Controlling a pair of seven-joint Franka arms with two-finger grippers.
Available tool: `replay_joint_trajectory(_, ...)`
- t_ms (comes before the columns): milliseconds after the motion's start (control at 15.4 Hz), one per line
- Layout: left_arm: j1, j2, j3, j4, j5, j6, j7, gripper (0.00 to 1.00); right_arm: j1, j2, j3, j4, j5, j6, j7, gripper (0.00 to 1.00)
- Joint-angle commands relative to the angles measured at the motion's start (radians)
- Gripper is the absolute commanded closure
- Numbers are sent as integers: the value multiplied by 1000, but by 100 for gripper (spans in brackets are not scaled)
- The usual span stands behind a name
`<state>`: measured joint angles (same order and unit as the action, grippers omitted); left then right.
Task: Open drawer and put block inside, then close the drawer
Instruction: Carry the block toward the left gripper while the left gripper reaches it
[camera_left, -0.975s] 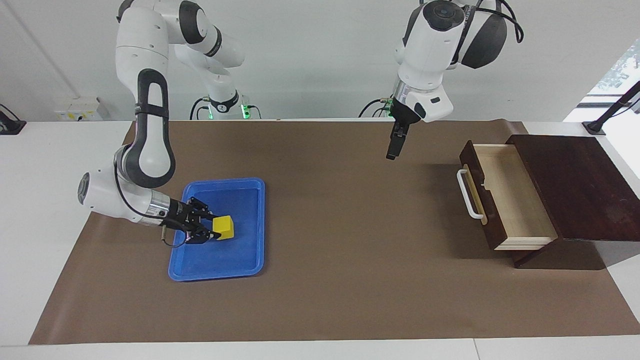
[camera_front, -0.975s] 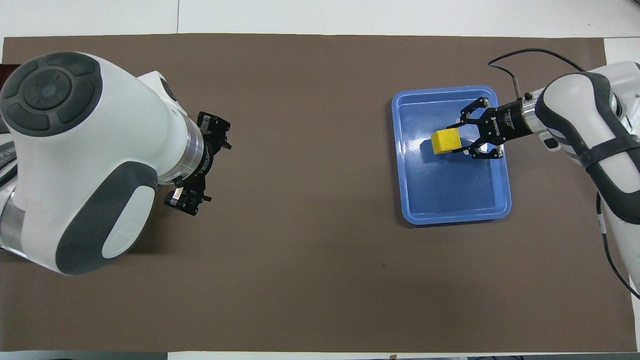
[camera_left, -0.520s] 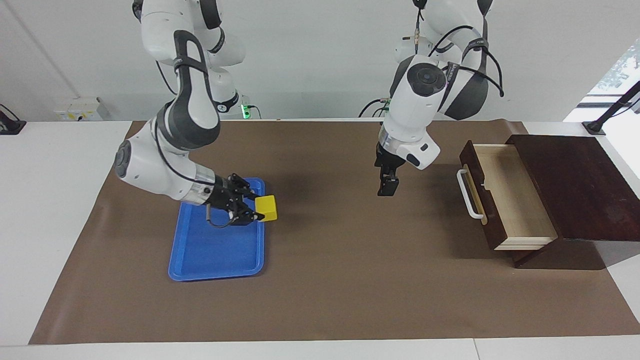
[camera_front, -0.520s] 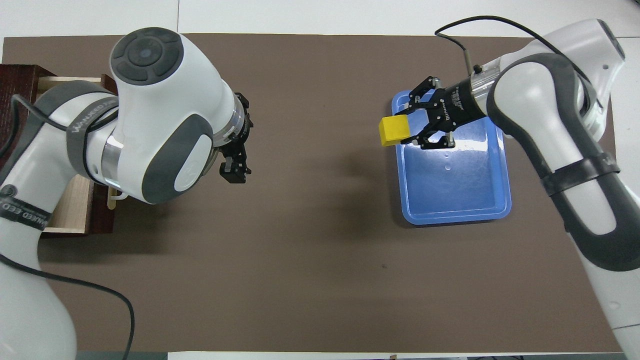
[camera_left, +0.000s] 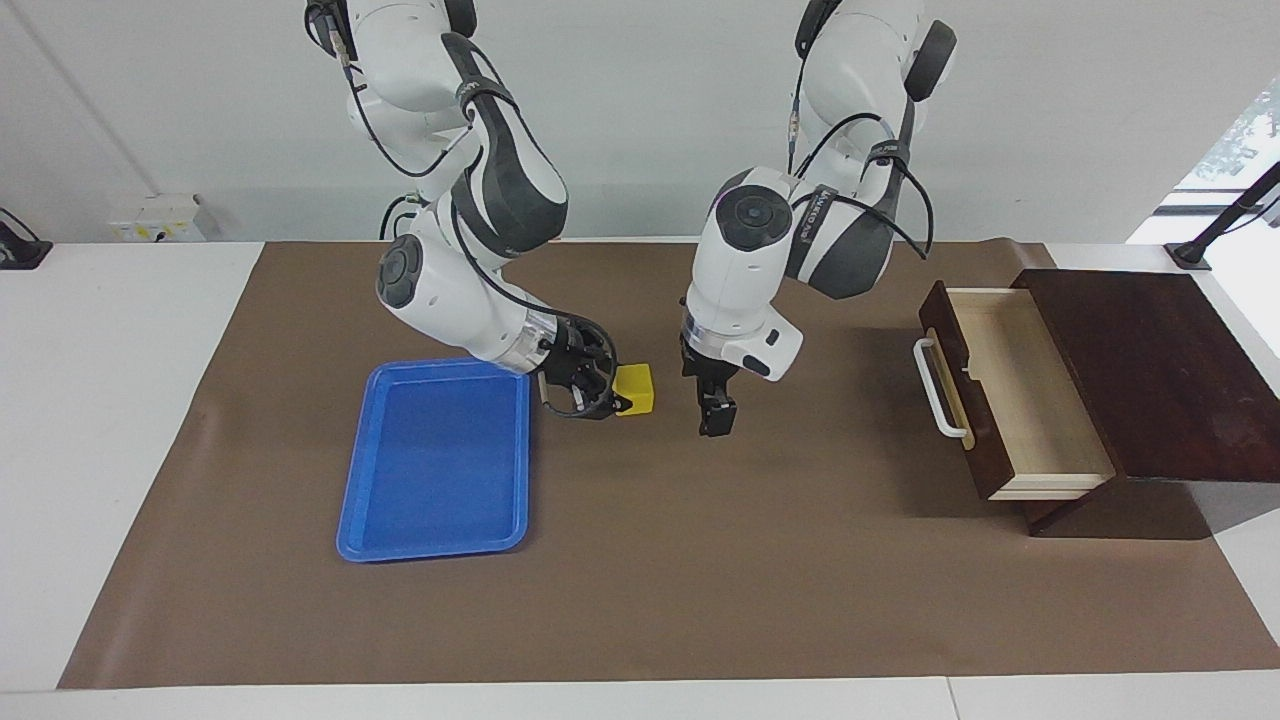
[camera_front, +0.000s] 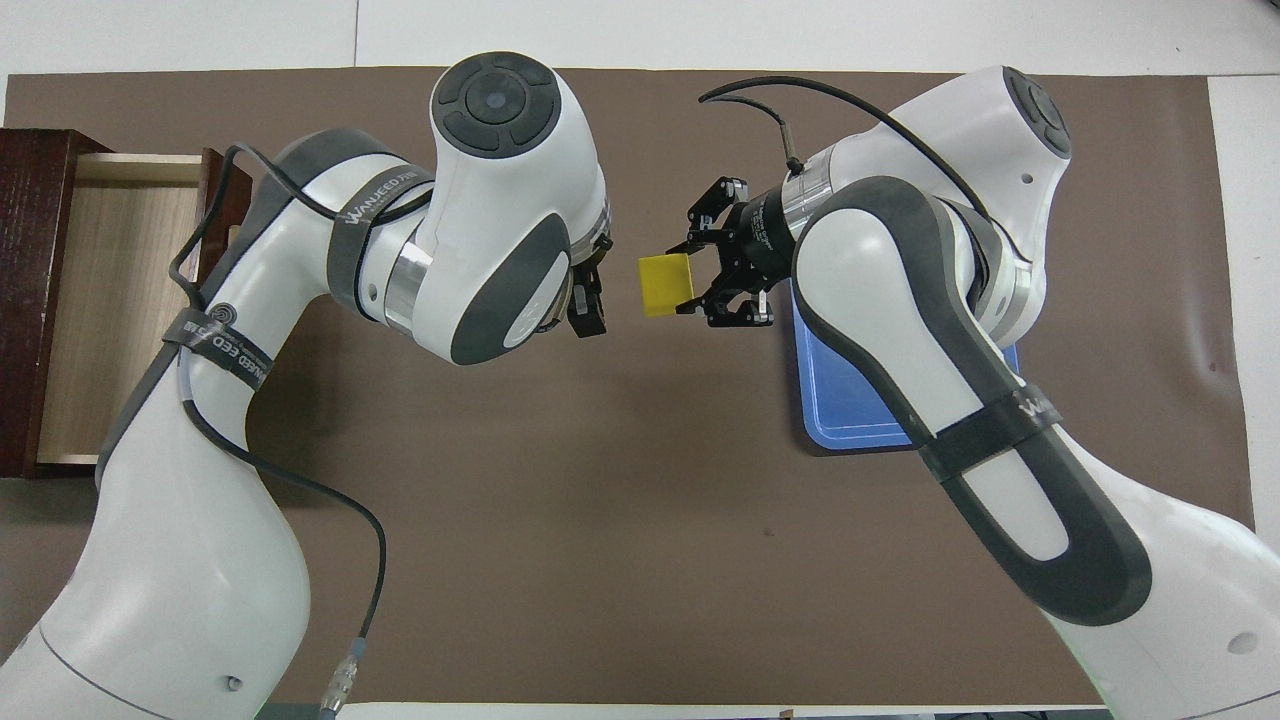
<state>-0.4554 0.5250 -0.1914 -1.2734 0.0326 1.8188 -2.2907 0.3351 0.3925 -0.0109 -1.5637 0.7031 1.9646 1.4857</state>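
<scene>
My right gripper (camera_left: 612, 393) is shut on the yellow block (camera_left: 634, 388), holding it high above the brown mat beside the blue tray's corner. In the overhead view the block (camera_front: 666, 285) sticks out from the right gripper (camera_front: 688, 281) toward my left gripper (camera_front: 590, 312). The left gripper (camera_left: 716, 416) points down over the mat, a short gap from the block, open and holding nothing. The drawer (camera_left: 1012, 392) stands pulled out of its dark wooden box (camera_left: 1150, 370) at the left arm's end. Its pale inside (camera_front: 100, 300) holds nothing and its white handle (camera_left: 936, 390) faces the middle.
The blue tray (camera_left: 440, 460) lies on the brown mat (camera_left: 700, 560) at the right arm's end with nothing in it. In the overhead view the right arm covers much of the tray (camera_front: 850, 405). Both forearms hang over the mat's middle.
The right gripper carried the block off the tray toward the table's middle. The left gripper came down and moved toward the block, away from the drawer.
</scene>
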Motion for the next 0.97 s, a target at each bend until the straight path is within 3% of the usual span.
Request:
replay_joint_trajectory(0, -25, 3, 18, 17, -10, 10, -18, 0, 24, -6, -6, -9, 21, 26, 28, 100)
replay_joint_trajectory(585, -81, -5, 15, -17, -8, 57, -23, 0, 32, -7, -4, -10, 22, 28, 38, 100)
replay_joint_trajectory(650, -81, -5, 15, -20, -8, 57, -23, 7, 30, -7, -4, -10, 22, 27, 38, 100)
replay_joint_trajectory(780, -81, -5, 15, -20, -8, 57, -23, 58, 31, -7, -4, -10, 22, 26, 38, 100)
replay_joint_trajectory(845, -81, -5, 15, -20, -8, 57, -23, 89, 30, -7, -4, -10, 22, 26, 38, 100)
replay_joint_trajectory(910, -81, -7, 15, -20, -8, 56, -23, 100, 30, -7, -4, -9, 22, 25, 38, 100)
